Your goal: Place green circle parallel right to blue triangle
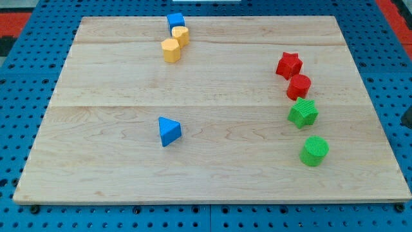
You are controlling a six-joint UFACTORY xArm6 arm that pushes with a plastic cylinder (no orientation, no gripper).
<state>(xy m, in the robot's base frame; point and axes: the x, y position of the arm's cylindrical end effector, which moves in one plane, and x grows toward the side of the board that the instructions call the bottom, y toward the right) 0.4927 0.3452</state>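
my tip: partly in view at right edge, right of all the blocks
blue cube (176, 20): lower edge partly hidden behind upper yellow block (181, 35)
surface (96, 161): near corners rounded, bottom edge just inside view's bottom

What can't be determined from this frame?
- My tip: only partly in the camera view, at the right edge, right of the green circle and blue triangle.
- Two yellow blocks: touching, too small to tell exact shapes.
- Blue cube: lower part hidden by the yellow blocks.
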